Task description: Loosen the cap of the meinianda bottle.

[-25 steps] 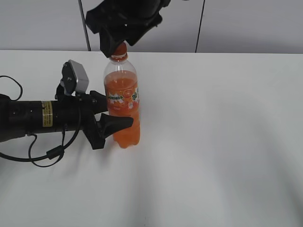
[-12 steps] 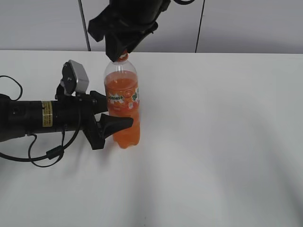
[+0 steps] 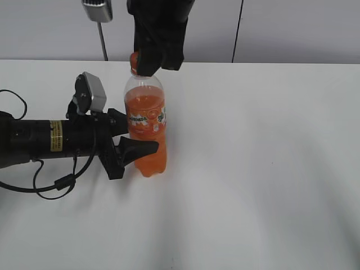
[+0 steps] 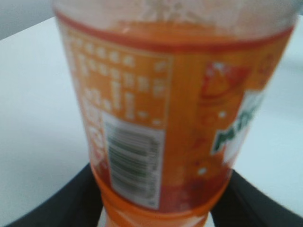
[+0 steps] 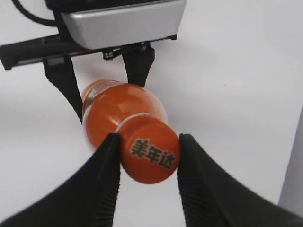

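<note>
Exterior view: white table (image 3: 253, 169), grey wall (image 3: 292, 28); right gripper (image 5: 147, 156) clamps cap (image 5: 150, 153), left gripper (image 3: 138, 147) grips bottle (image 3: 146, 121).

Cap (image 5: 150, 153) top – dark characters "美年达"

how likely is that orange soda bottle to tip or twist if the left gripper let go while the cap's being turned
Probably fairly likely. The meinianda bottle is tall and narrow, so a sideways force at the cap could lever it over. It looks largely full, so heavy for its size, which may help. The smooth white table might let it spin rather than resist the right gripper.
</note>
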You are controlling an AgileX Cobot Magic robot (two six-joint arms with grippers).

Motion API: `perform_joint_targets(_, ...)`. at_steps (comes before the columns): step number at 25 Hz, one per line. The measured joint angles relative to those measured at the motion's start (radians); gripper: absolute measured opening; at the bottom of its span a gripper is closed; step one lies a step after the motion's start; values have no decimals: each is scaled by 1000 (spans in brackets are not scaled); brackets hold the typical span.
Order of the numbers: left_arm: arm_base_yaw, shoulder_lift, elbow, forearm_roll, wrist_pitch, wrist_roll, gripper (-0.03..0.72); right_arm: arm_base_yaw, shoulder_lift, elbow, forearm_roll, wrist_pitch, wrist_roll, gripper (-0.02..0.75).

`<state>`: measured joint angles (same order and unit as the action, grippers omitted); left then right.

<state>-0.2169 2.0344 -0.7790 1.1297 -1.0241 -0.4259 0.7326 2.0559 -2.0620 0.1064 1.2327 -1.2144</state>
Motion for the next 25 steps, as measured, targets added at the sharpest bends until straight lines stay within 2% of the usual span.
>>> perform_joint_targets(6, 0, 0, 0, 2, 1, 0, 403, 0, -1, -1, 5, 0, -214, 273)
perform_joint_targets(13, 3, 0, -3, 29, 0, -2, 403, 0, -1, -2, 32, -2, -358, 273)
perform_joint_targets(16, 5, 0, -4, 42, 0, -5, 378, 0, -1, -2, 37, -2, -475, 274)
perform_joint_targets(25, 8, 0, -6, 40, 4, -17, 378, 0, -1, -2, 37, -45, -902, 274)
